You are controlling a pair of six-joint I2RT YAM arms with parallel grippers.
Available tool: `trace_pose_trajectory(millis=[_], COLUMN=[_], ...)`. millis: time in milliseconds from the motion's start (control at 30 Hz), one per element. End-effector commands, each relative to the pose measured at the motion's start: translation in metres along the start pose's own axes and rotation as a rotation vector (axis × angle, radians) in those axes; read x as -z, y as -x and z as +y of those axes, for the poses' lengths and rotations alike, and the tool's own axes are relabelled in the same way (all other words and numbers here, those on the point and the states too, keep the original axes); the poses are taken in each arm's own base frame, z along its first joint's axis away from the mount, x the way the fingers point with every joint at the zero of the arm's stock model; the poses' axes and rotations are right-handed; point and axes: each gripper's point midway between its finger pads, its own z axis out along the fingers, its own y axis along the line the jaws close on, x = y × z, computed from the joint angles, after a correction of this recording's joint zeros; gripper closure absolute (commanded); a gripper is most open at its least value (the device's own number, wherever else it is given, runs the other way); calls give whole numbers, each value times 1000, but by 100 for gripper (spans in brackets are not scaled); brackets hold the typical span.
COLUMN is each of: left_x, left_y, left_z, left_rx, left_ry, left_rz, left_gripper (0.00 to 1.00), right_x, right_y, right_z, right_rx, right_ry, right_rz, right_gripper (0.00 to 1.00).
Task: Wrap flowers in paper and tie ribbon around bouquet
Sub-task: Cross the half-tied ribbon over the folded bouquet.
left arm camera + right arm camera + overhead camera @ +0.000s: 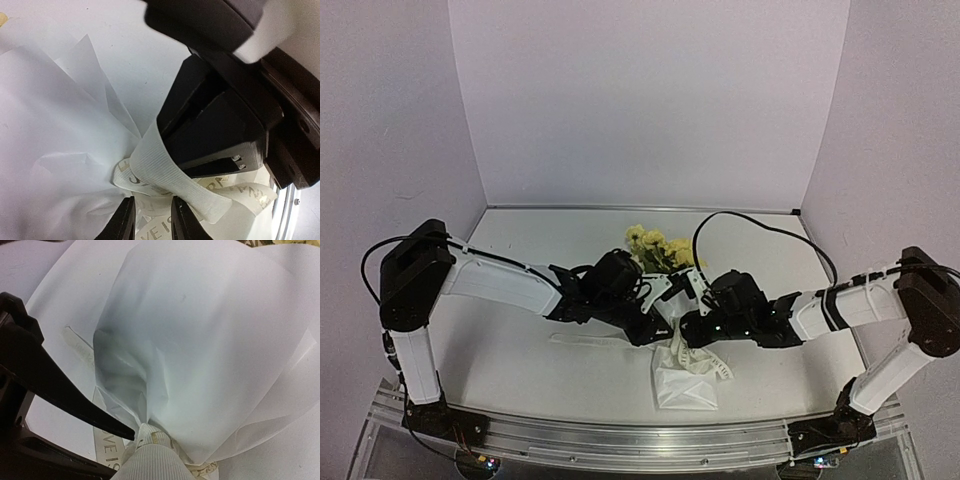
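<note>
The bouquet lies mid-table with its yellow flowers (658,248) pointing to the back. The white paper (685,388) is gathered round the stems and fans toward the near edge. The cream ribbon (150,187), printed with gold letters, circles the gathered neck (150,437) of the paper (210,340). My right gripper (165,131) is shut on a ribbed strip of the ribbon (155,462) and holds it up from the neck. My left gripper (152,225) hangs just over the ribbon's loops. Its jaws stand apart, and ribbon shows in the gap. One ribbon tail (590,340) trails left on the table.
Both arms crowd together over the bouquet's neck (678,335). A black cable (760,225) loops above the right arm. White walls close the back and sides. An aluminium rail (620,440) runs along the near edge.
</note>
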Motion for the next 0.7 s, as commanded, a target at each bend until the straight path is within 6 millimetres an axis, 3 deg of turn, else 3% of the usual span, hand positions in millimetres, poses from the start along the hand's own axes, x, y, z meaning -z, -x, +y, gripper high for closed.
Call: trace_pose_trajectory(millis=[0,400,667], left_x=[18,23,29], left_y=[29,30,28], left_z=[-7,6,3], left_rx=[-43,-48,-127], left_ry=[13,90,82], left_rz=[-103,-139,-164], left_gripper=[72,71,68], right_x=[11,6,4], right_y=[16,5,5], right_z=[13,20,23], right_rx=[13,11,31], right_ry=[58,108,123], right_rz=[-43,6,14], right_gripper=[100,100,100])
